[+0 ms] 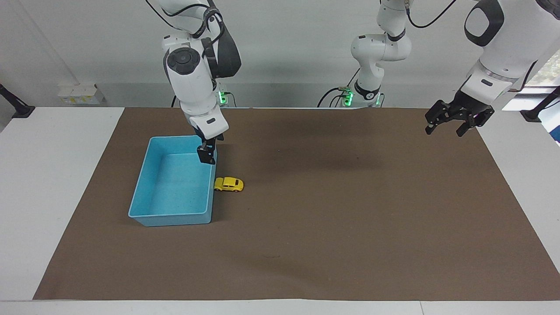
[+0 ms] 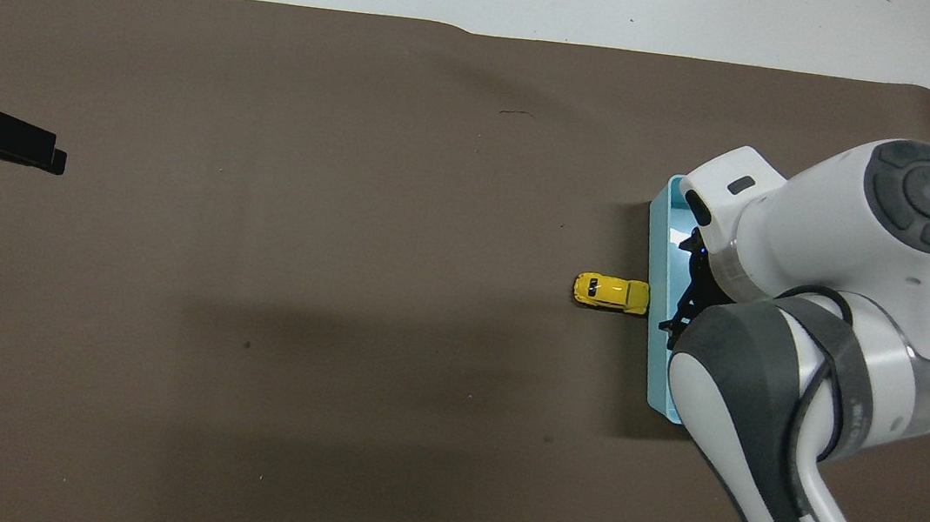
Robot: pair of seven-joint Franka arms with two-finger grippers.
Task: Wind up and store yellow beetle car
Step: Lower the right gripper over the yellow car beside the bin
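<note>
Brown paper mat covers most of the white bench; I see a plain pale wall w/ cables above the arm bases. Light-blue tray sits toward the right arm's end of the mat. Right gripper hangs over the tray's rim, fingers spread, holding nothing. Left gripper waits over the mat's corner at the left arm's end, also spread, empty. Yellow beetle car rests on the mat, touching the tray's outer wall.
</note>
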